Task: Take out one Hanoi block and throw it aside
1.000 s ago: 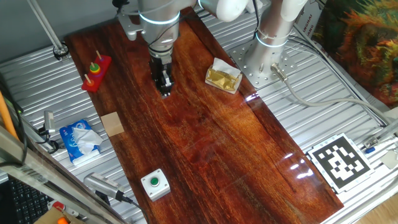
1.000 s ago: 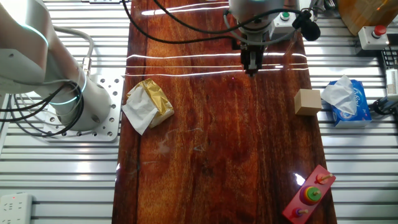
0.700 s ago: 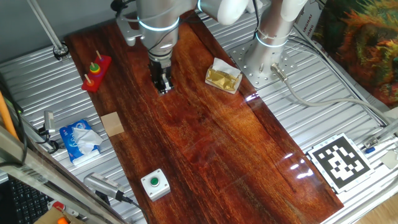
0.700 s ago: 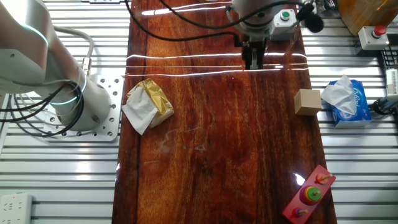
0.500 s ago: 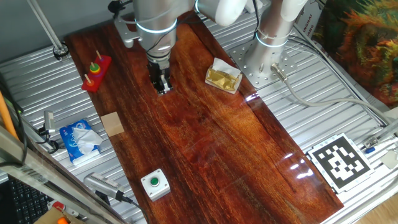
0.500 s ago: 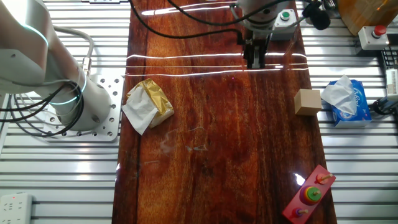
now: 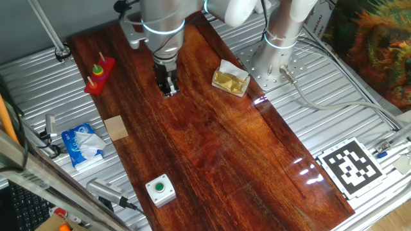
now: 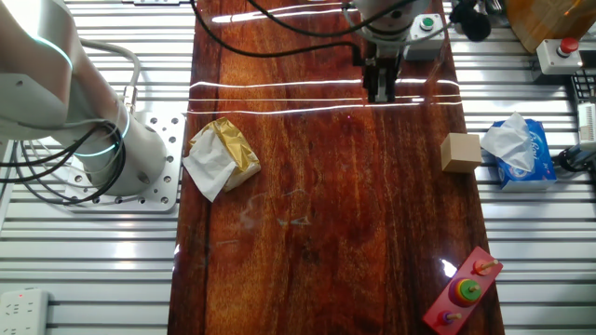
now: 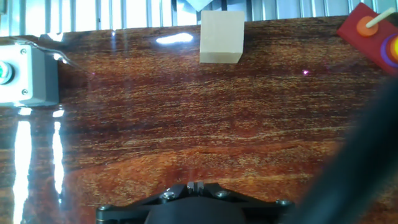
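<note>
I have the gripper (image 7: 169, 92) hanging over the wooden tabletop (image 7: 218, 147), pointed down at bare wood, toward the end of the board where the Hanoi toy stands; its fingers look pressed close together in both fixed views with nothing between them, though they are small and dark there, but the hand view shows the closed fingertips meeting at the bottom edge. The Hanoi block (image 7: 97, 65) sits, as far as I can make out, as a tiny green ring at the top of the coloured stack on the red base (image 7: 99, 76), near the tabletop's corner and well apart from the gripper. A pale wooden cube (image 8: 460, 153) rests at the same long edge as the toy; a grey box with a green button (image 7: 159, 188) stands at the far end of that edge; a crumpled gold and white wrapper (image 8: 218, 157) lies at the opposite long edge. A blue tissue pack (image 8: 521, 150) lies off the board on the metal rails, beside the cube.
</note>
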Robot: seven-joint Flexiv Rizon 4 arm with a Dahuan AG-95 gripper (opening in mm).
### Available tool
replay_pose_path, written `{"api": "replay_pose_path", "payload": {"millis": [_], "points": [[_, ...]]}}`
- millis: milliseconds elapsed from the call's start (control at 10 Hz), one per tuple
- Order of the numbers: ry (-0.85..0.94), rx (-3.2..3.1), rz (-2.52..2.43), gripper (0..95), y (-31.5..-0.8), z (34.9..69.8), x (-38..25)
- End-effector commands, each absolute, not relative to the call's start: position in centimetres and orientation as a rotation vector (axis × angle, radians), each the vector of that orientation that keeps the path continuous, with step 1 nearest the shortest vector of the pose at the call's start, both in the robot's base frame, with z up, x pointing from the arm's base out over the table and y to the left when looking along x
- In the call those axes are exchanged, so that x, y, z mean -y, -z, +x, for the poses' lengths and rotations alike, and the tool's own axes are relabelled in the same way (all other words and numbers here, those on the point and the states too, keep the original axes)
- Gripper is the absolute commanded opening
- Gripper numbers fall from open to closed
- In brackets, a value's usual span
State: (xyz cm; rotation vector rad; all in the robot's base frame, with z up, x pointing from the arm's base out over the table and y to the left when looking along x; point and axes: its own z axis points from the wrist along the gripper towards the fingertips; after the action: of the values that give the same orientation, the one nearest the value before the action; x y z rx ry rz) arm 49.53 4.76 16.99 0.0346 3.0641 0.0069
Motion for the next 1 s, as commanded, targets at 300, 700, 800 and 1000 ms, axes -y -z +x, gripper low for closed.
{"api": "replay_pose_path", "payload": {"millis": [300,700,800,1000], "points": [[0.012,-3.061,0.046,0.0,-13.7,51.8,-2.2],[0.007,-3.063,-0.101,0.0,-8.3,54.5,6.1],[0.004,-3.063,-0.109,0.0,-8.2,54.5,6.9],[-0.008,-3.06,-0.194,0.0,-7.6,54.4,13.1]]}}
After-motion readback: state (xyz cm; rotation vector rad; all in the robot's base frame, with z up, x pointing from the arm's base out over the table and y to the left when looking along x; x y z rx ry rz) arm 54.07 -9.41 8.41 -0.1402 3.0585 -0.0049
